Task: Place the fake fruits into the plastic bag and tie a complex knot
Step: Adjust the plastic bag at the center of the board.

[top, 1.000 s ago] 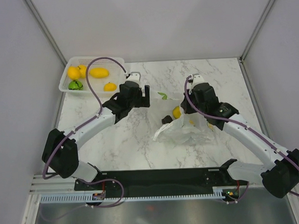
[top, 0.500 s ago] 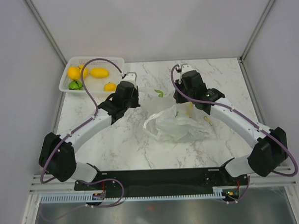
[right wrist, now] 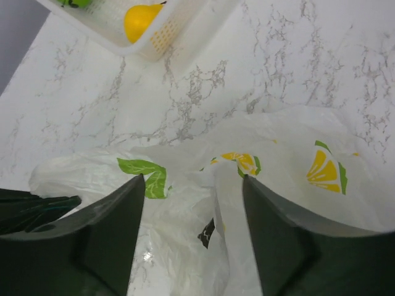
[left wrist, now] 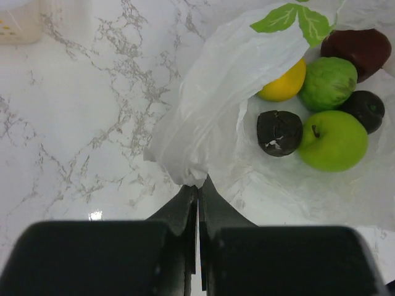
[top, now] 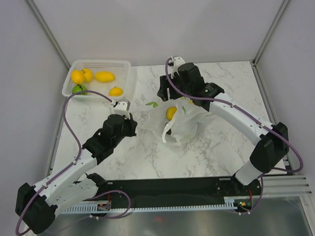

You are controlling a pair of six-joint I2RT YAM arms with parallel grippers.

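White marble table [top: 223,79] fills the scene, with grey walls around it. At its far left corner stands a white basket [top: 101,61] holding four yellow fruits [top: 104,76] and a green one [top: 79,89]. Near the middle of the table lies the plastic bag [top: 186,128], crumpled, its mouth gaping toward the left. The left gripper [left wrist: 197,191] reaches in from the near left, its fingers pressed together and pinching a fold of the bag's near left edge. Past that fold the left wrist view looks into the bag, where six fruits lie bunched together: a lemon [left wrist: 285,83] half under the plastic, a bumpy green fruit [left wrist: 327,82] beside it, a dark red one [left wrist: 364,49] farthest in, a green apple [left wrist: 333,140], and two black ones [left wrist: 279,131]. The right gripper [right wrist: 192,182] hangs over the bag's far side with its fingers spread wide and nothing between them but the plastic lying below.
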